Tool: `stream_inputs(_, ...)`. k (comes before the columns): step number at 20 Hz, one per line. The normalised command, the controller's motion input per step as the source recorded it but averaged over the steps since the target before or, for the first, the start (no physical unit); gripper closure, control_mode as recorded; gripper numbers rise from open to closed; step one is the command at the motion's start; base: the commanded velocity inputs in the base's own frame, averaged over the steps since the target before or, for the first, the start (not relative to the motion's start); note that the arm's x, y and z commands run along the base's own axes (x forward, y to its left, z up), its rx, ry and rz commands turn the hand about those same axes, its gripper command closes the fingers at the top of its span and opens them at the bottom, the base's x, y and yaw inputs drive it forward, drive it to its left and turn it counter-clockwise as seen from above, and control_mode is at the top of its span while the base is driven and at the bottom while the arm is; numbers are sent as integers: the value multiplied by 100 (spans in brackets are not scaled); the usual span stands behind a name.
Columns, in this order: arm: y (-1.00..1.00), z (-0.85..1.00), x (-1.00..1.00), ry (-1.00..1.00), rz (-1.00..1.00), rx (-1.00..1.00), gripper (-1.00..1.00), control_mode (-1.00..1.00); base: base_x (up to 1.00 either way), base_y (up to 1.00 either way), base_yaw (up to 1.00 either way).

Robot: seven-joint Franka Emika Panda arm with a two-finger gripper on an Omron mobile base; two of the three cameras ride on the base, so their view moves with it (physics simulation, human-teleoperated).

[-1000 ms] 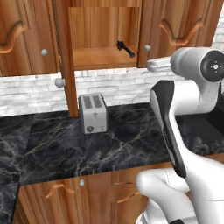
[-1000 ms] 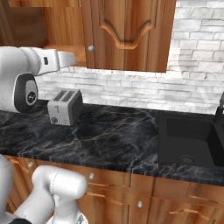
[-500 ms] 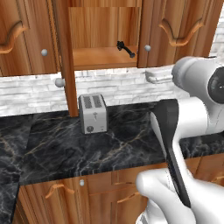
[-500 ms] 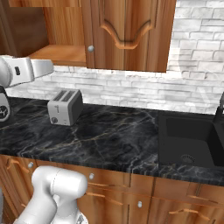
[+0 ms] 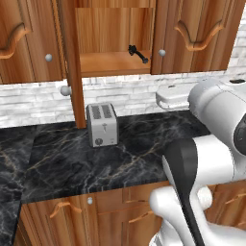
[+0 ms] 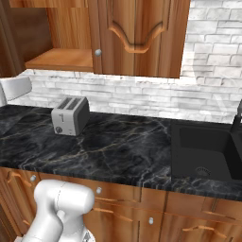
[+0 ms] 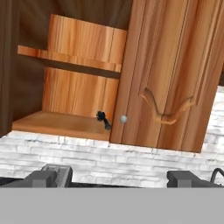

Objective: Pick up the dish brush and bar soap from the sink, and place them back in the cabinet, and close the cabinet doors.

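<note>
Dish brush (image 7: 103, 119) lying on cabinet (image 5: 113, 62) shelf — gripper (image 7: 114, 179) empty, jaws wide apart. You're needing bar soap next: swing toward sink (image 6: 208, 149) — clear open door first.

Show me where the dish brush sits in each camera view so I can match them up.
Left base view: dish brush on the open cabinet's bottom shelf, right end.
Right base view: I can't make it out.
Hand view: dish brush at the shelf's right end.
Shared landmark: round door knob right beside it.
</note>
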Motion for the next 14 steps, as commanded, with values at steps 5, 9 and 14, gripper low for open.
stream_inputs(5, 33, 0, -53, 0, 0, 0, -100, -100, 0, 0, 0)
stream_inputs(9, 41, -7, -32, 0, 0, 0, -100, -100, 0, 0, 0)
stream_inputs(14, 42, -7, -17, 0, 0, 0, -100, -100, 0, 0, 0)
